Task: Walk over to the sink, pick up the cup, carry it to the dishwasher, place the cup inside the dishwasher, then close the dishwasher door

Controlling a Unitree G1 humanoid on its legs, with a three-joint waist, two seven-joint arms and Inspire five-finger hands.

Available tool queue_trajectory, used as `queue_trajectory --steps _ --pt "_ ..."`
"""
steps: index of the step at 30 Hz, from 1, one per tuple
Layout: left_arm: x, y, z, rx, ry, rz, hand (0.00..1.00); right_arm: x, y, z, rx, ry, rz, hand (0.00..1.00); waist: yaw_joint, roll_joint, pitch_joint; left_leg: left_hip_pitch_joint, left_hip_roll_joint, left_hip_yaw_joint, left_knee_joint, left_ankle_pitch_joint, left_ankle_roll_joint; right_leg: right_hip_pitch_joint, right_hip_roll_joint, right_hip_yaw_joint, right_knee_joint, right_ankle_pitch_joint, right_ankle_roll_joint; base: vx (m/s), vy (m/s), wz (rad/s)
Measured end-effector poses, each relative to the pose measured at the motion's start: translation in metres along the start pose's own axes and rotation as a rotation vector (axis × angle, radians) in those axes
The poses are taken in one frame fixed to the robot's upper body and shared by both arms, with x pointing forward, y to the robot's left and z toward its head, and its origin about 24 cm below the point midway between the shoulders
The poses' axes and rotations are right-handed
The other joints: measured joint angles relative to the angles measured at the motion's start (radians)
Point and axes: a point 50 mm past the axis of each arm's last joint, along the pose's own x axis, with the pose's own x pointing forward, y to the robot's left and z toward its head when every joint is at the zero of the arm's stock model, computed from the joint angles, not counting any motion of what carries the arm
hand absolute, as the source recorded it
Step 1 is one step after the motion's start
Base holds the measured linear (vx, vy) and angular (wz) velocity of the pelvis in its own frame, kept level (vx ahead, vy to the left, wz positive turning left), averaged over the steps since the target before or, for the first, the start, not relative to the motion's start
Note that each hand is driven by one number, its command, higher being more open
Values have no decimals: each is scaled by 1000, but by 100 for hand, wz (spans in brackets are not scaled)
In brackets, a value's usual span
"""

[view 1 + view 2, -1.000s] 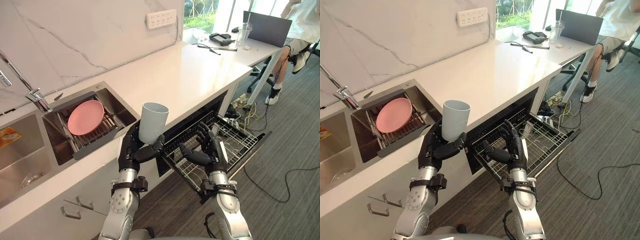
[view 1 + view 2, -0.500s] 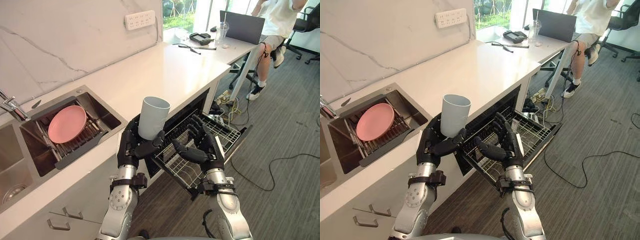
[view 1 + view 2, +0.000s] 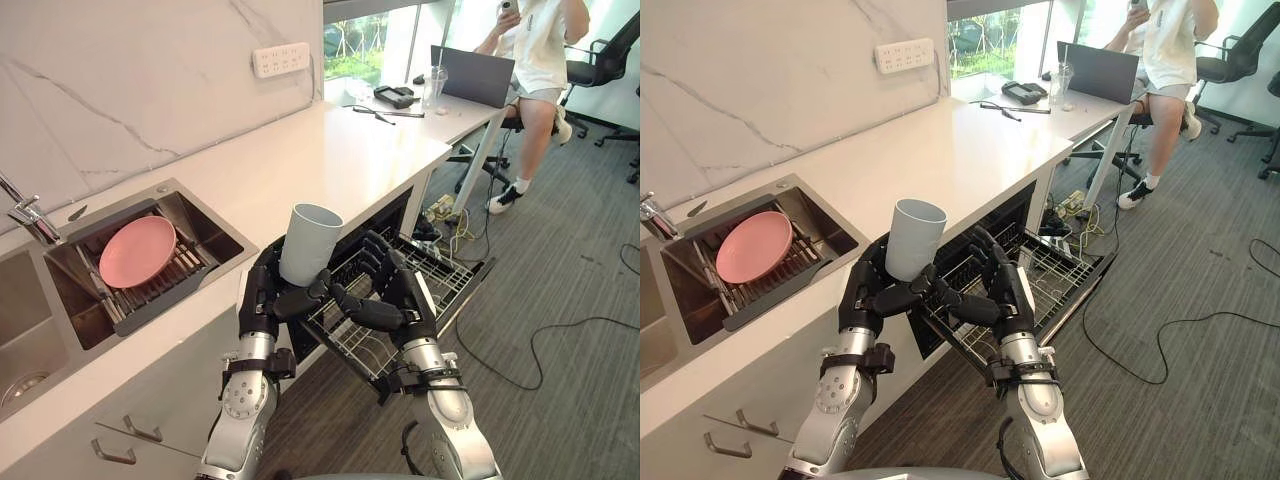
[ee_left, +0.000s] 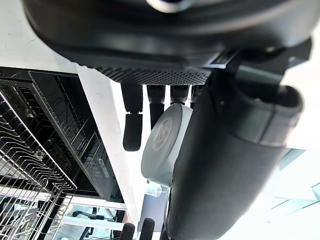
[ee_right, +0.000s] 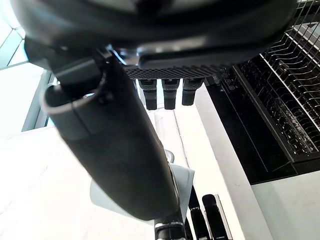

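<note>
cup (image 3: 308,240) upright, base sticking out of left hand (image 3: 262,300)

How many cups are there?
2: a grey cup in the left hand, and a clear cup with a straw on the far desk by the laptop. Others could be hidden.

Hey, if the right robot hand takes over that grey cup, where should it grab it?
Probably the bare upper wall of the cup, coming from the robot's right: it stands roughly upright, mouth up, and the left robot hand wraps its lower part.
</note>
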Motion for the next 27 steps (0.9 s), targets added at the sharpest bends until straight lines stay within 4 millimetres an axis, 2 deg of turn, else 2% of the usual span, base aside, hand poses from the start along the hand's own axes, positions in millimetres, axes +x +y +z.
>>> queue_trajectory --steps 6,10,27 --pt "-1 2 -9 13 38 5 30 0 2 0 -4 5 21 90 1 0 -12 -4 0 0 0 2 -1 -2 0 0 -4 2 2 0 0 0" --pt "-4 -1 -21 32 99 -16 30 8 13 12 31 -51 74 90 -1 0 -18 -6 0 0 0 3 0 -2 0 0 -7 6 3 0 0 0" --pt "-1 11 -21 37 94 48 30 8 12 14 34 -63 70 90 -4 -5 -23 -10 1 2 0 4 0 -8 1 3 -8 7 5 0 0 0"
